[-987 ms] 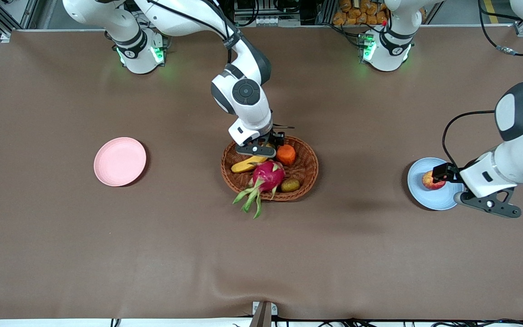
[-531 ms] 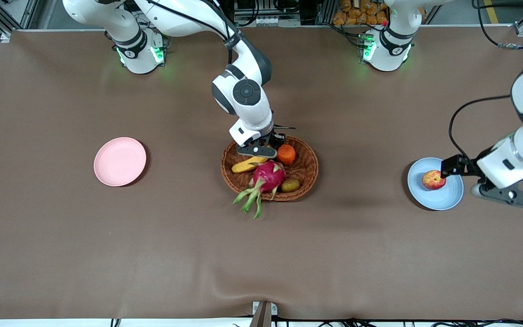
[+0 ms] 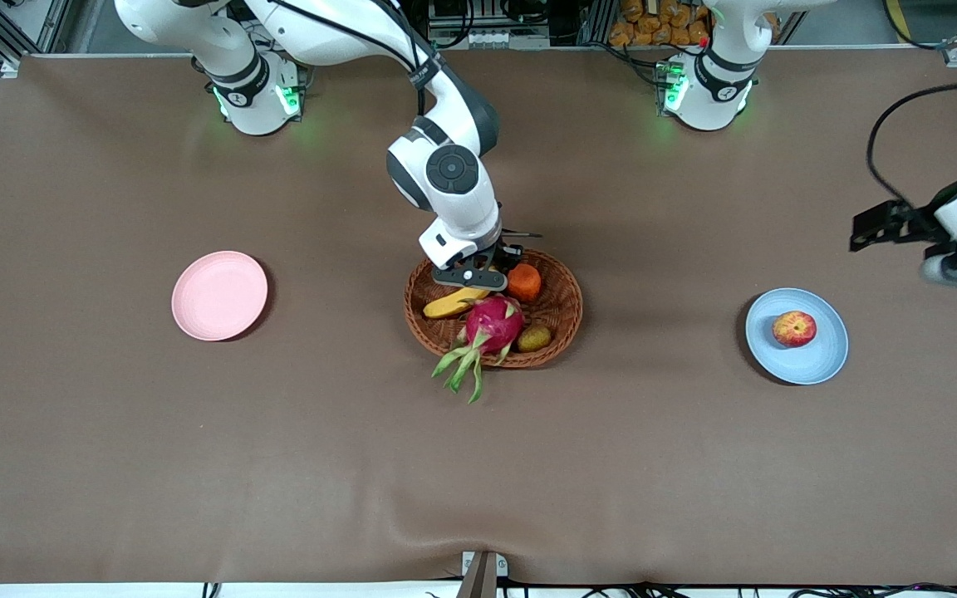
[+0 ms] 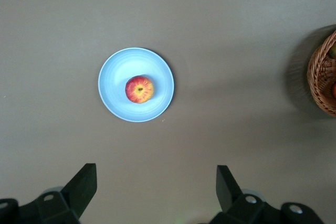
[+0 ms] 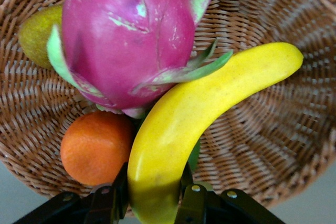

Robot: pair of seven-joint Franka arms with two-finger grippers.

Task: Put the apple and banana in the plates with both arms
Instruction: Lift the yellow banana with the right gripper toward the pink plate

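Note:
The red apple [image 3: 794,329] [image 4: 139,88] lies in the pale blue plate [image 3: 823,361] [image 4: 118,103] toward the left arm's end of the table. My left gripper [image 3: 956,270] [image 4: 155,182] hangs open and empty in the air, apart from that plate, over bare table farther from the front camera. The yellow banana [image 3: 452,304] [image 5: 205,108] rests in the wicker basket [image 3: 566,311] [image 5: 294,145], and my right gripper [image 3: 478,278] [image 5: 152,198] is shut on one end of it. The pale pink plate [image 3: 219,295] sits bare toward the right arm's end.
Sharing the basket are a pink dragon fruit [image 3: 491,325] [image 5: 126,35] with green leaves hanging over the rim, an orange [image 3: 523,283] [image 5: 94,148] and a small greenish-brown fruit [image 3: 534,338] [image 5: 39,32]. The dragon fruit leans against the banana.
My left gripper has lifted off the apple and drawn away from the blue plate. My right gripper has closed on the banana. The dragon fruit has shifted slightly.

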